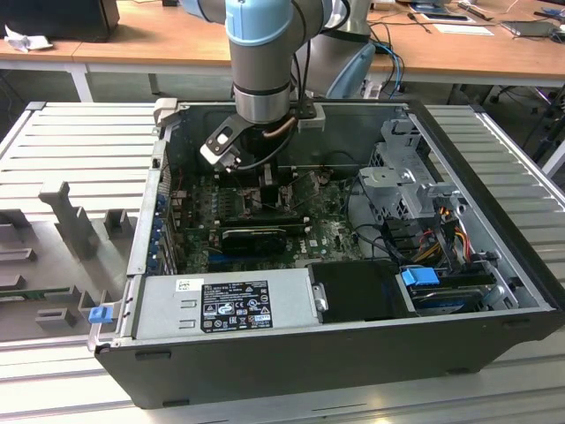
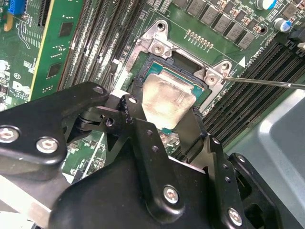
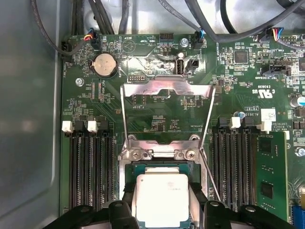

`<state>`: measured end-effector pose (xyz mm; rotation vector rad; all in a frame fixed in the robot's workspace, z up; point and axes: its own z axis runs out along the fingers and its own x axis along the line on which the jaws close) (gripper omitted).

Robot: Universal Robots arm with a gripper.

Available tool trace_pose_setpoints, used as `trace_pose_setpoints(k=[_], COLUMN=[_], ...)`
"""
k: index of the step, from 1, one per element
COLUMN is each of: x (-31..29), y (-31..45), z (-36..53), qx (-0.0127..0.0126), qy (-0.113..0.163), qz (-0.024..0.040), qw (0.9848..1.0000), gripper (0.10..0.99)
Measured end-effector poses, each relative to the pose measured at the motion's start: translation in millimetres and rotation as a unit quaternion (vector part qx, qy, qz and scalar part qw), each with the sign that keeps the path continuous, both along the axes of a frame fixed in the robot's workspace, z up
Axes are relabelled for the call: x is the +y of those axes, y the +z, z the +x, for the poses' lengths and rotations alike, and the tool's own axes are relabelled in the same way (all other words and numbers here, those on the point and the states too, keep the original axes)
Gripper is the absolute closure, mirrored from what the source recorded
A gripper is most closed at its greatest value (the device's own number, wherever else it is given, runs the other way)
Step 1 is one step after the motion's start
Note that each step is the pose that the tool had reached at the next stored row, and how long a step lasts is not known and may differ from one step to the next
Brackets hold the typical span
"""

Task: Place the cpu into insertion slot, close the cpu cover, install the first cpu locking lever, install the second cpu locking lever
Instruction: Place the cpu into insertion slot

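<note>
In both wrist views my gripper [image 2: 164,109] [image 3: 162,204] is shut on the cpu [image 2: 169,98] [image 3: 161,198], a pale silver square chip held by two opposite edges between black fingers [image 2: 193,125]. The chip sits right over the insertion slot [image 2: 152,61] [image 3: 125,162], a dark socket with a silvery rim; whether it rests inside I cannot tell. The cpu cover [image 3: 167,89], a thin metal frame, stands swung back open beyond the socket. A thin wire lever [image 2: 267,82] [image 3: 209,177] juts out beside the socket. In the exterior view the gripper [image 1: 269,181] reaches down into the open case.
The green motherboard [image 1: 328,234] lies inside a black computer case [image 1: 353,353]. Memory slots [image 3: 90,167] flank the socket on both sides. A long black card [image 1: 252,234], a power supply [image 1: 225,300], a drive cage [image 1: 406,177] and cables [image 1: 441,230] surround the work area.
</note>
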<state>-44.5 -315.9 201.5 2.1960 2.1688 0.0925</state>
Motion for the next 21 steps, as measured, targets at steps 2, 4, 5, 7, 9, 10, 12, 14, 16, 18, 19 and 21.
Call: trace_pose_setpoints(k=[2,4,5,7,9,10,12,14,16,18,19,21], x=[-0.8,-0.9,-0.9,-1.1,-1.1,-1.1,-1.1,-1.1,-1.1,-1.1,-1.1,-1.1], y=[0.0,-0.1,-0.1,-0.4,-0.6,-0.7,-0.8,-0.8,-0.9,0.8,2.4,4.4], z=[0.0,-0.1,-0.1,-0.1,-0.1,-0.1,-0.1,-0.1,-0.1,-0.1,-0.1,-0.1], qx=[0.0,0.0,0.0,0.0001,0.0001,0.0001,-0.0001,0.0,0.0,0.0,0.0,0.0], qy=[0.0,0.0,0.0,0.0,0.0,0.0,0.0,0.0,0.0,0.0,0.0,0.0], qz=[0.0,-0.0001,-0.0001,-0.0001,-0.0001,-0.0001,-0.0001,-0.0001,-0.0001,-0.0001,-0.0001,0.0], qw=[1.0,1.0,1.0,1.0,1.0,1.0,1.0,1.0,1.0,1.0,1.0,1.0], gripper=[0.557,0.557,0.557,0.557,0.557,0.557,0.545,0.545,0.482,0.482,0.482,0.482])
